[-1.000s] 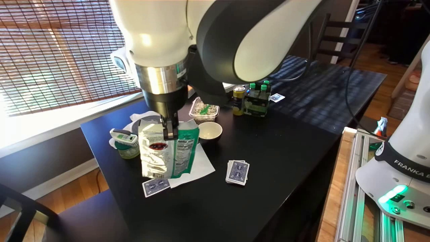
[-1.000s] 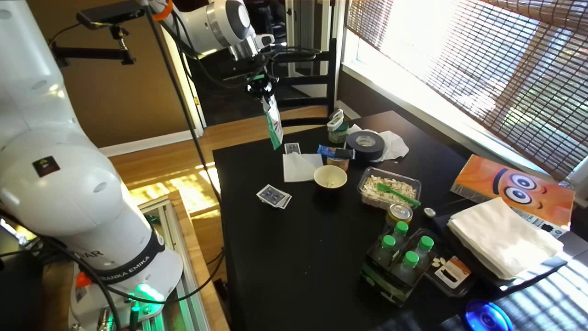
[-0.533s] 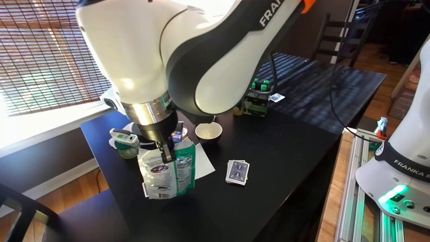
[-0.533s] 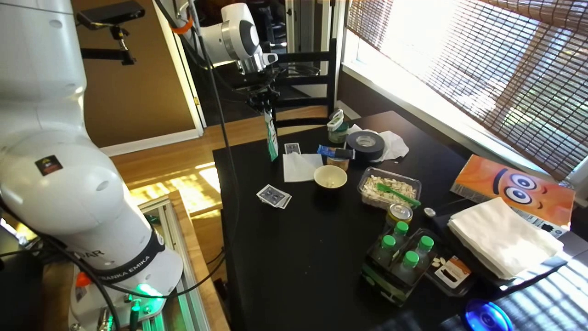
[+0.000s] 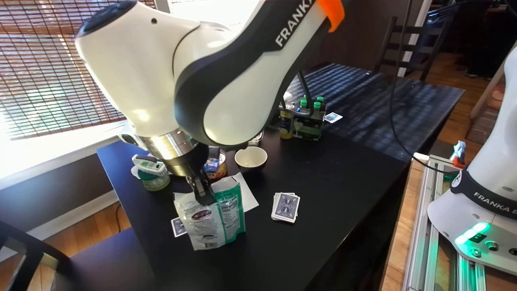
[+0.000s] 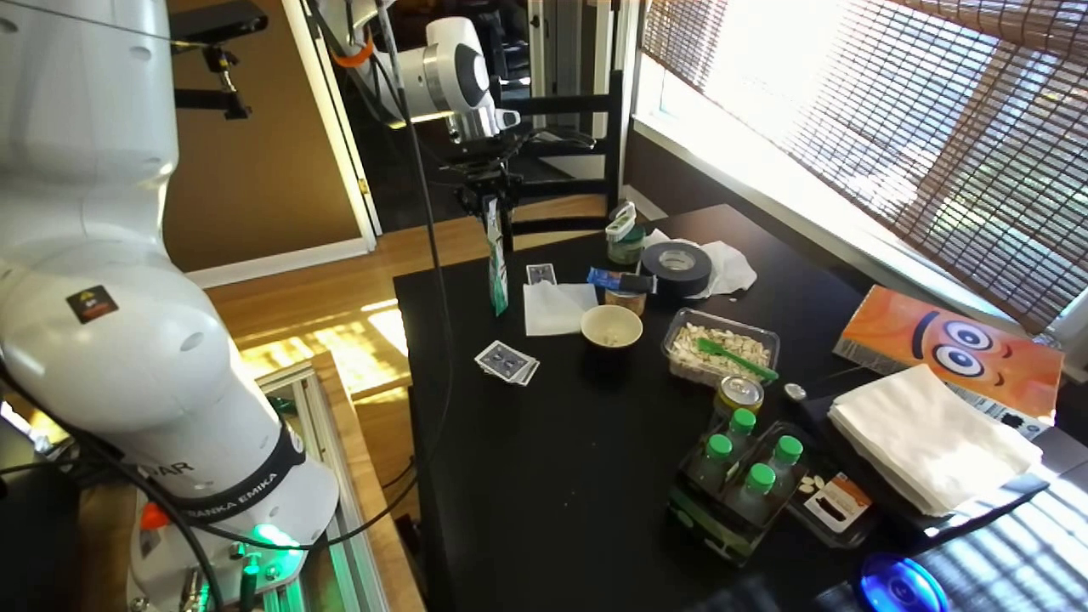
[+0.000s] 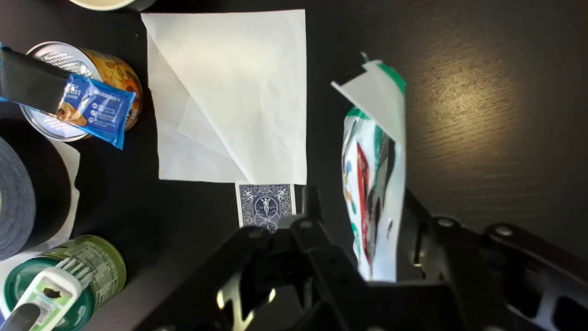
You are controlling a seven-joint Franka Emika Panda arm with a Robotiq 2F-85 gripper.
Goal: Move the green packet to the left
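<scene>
The green packet is sitting lower than a second ago, below the end effector, whose jaws are standing apart astride the packet's top; the counter is probably bearing it, placement likely finishing.

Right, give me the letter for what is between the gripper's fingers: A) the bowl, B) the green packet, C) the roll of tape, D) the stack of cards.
B: in the wrist view the green packet shows between the fingers of the gripper, with a gap on the side toward the playing card.
</scene>
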